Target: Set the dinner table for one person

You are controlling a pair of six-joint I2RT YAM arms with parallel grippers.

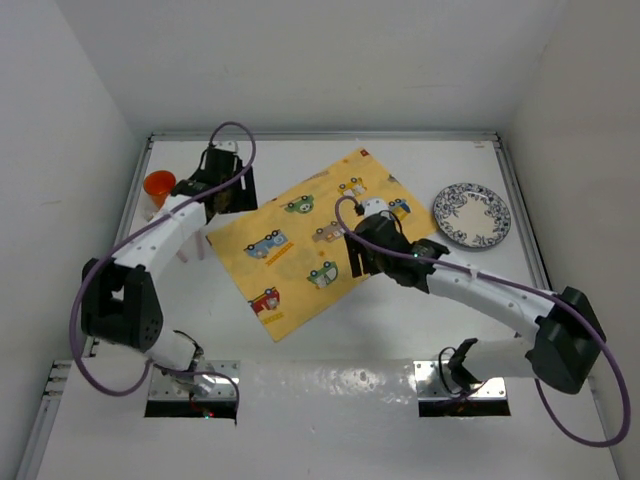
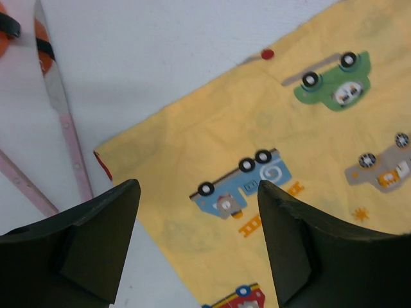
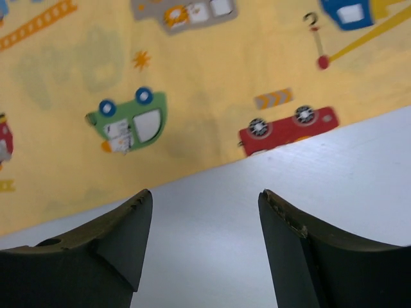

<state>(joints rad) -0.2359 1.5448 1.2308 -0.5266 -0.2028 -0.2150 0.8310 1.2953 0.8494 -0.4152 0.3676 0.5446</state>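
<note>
Under everything spreads the tabletop [image 1: 380,335], rigid, fixed, nothing to grip. Mid-tabletop lies the limp car-print placemat [image 1: 300,250]. My left hand [image 2: 196,192] gapes wide over its left corner, my right hand [image 3: 205,196] wide over its near edge. I'd pinch there.

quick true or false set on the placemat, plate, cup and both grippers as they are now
1. The plate lies on the yellow placemat. False: it lies on the bare table, right of the placemat.
2. The left gripper and right gripper are both open. True.
3. The orange cup stands at the table's far left. True.
4. The right gripper holds the plate. False: it is empty, over the placemat's edge.
</note>
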